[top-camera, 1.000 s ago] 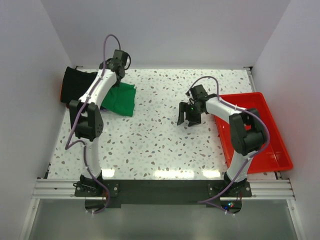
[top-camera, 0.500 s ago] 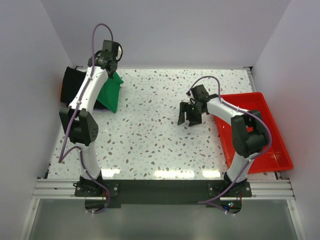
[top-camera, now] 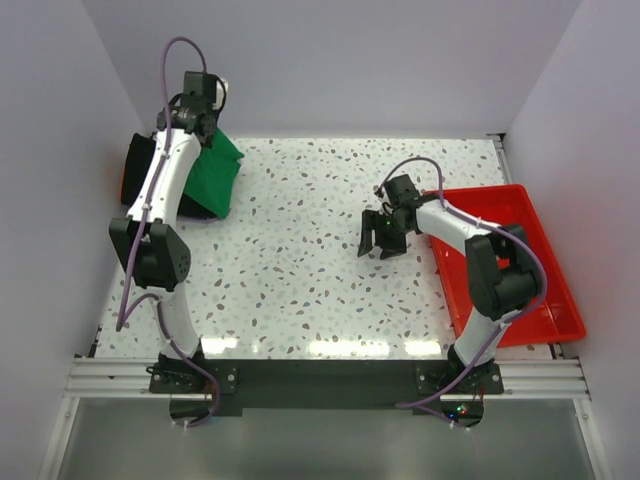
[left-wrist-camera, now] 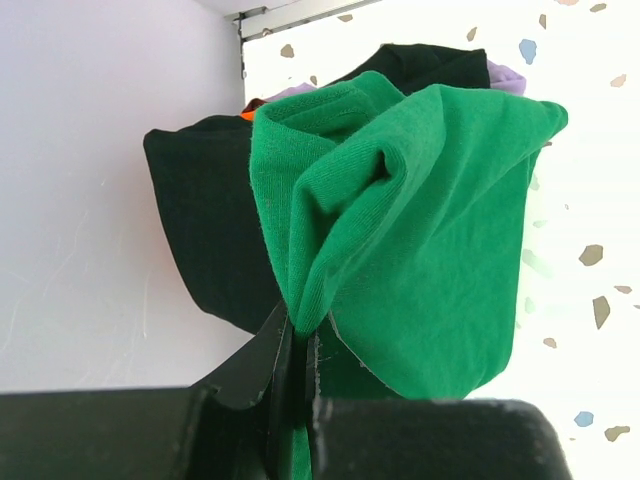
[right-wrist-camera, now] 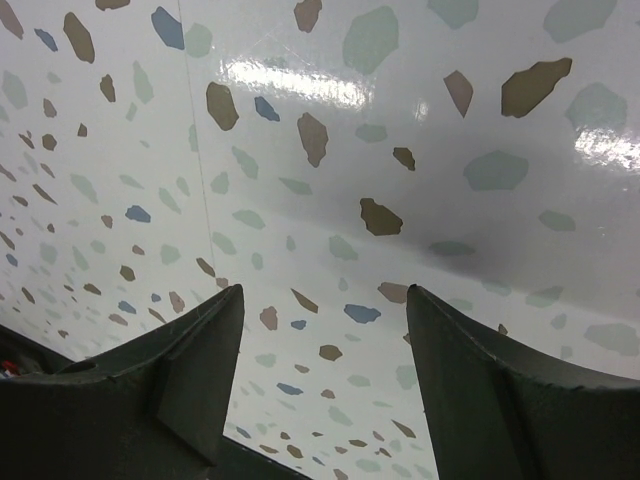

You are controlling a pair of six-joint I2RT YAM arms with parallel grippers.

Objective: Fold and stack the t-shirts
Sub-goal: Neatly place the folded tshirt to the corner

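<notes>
One green t-shirt (top-camera: 212, 172) hangs bunched at the far-left corner of the table (top-camera: 300, 280), pinched at a gathered fold by the left gripper (left-wrist-camera: 300, 342), whose jaws are clamped tight on the cloth. From the pinch the fabric fans out in loose folds and drapes down away from the table's left edge. Its lower end overlaps the pile behind it in the top view, but I can't tell if it rests on that pile or hangs just clear. The pile sits right in the corner against the left wall (top-camera: 60, 150). A black t-shirt (left-wrist-camera: 200, 220) is the biggest visible piece, directly behind and beside the green one. A thin purple edge (left-wrist-camera: 505, 72) shows at the pile's far side and a sliver of orange-red cloth (left-wrist-camera: 250, 104) at its top; both are too small to read as garments. The left arm reaches far out along the left edge, with its purple cable (top-camera: 168, 60) looping above the wrist. The right gripper (top-camera: 382, 240) is well apart from all the shirts, right of the table's centre. It points down over bare speckled surface with its jaws spread wide and nothing between them. A red tray (top-camera: 545, 300) lies along the table's right edge, just beside the right arm's forearm.
</notes>
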